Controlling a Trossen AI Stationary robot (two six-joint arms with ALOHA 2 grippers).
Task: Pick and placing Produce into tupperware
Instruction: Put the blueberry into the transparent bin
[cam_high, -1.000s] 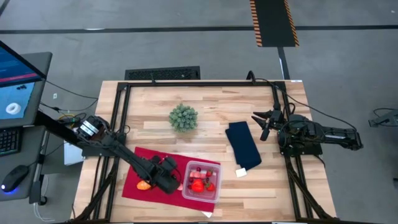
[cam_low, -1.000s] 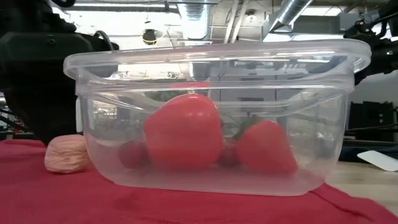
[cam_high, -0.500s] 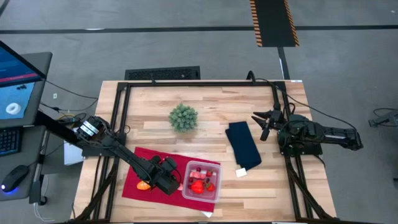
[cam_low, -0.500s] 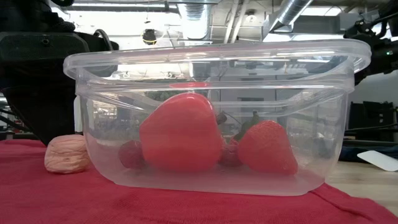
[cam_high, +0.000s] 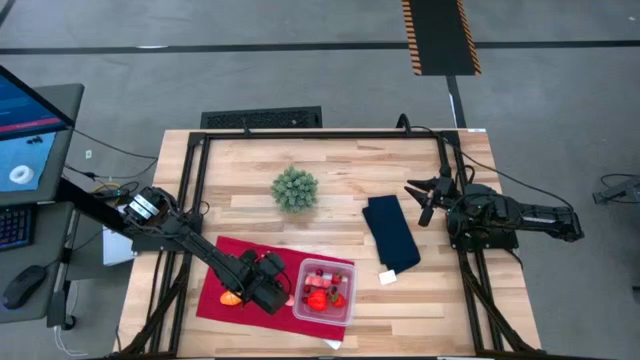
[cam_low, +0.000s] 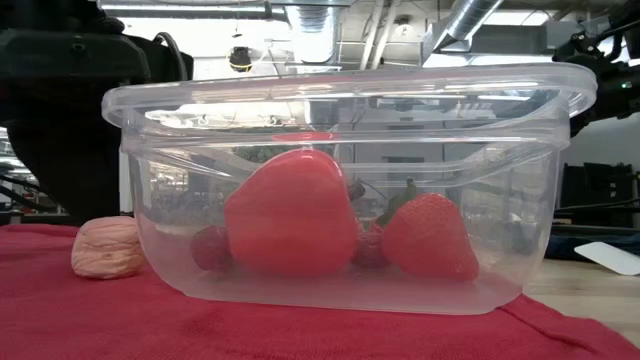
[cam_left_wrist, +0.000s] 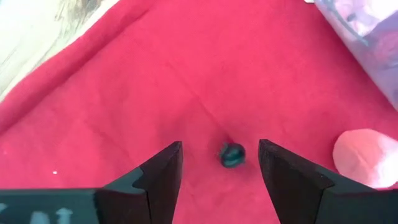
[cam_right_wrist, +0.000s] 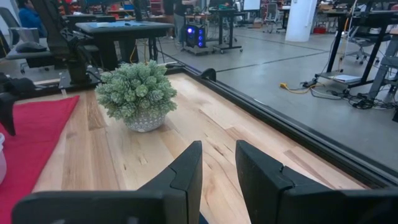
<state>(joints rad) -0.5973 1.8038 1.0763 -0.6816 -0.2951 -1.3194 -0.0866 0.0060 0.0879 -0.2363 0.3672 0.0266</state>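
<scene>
Tupperware (cam_low: 345, 190) sits on the red cloth (cam_high: 225, 270) at the table's near edge — red produce (cam_low: 292, 227) inside. Left gripper (cam_left_wrist: 221, 163) hovers beside it, fingers apart over a small dark bead (cam_left_wrist: 232, 155). Right gripper (cam_high: 422, 197) waits far right — slightly parted, empty.

— Where's your tupperware (cam_high: 323, 291)?

— At the desk's six o'clock edge: a clear, square tub with rounded corners, upright and lidless.

— What's in it?

— You've got a large red fruit (cam_low: 291, 213), a strawberry (cam_low: 430, 237) and small berries (cam_low: 212, 248) inside. An orange oval piece (cam_high: 231, 297) lies outside, at its nine o'clock.
</scene>
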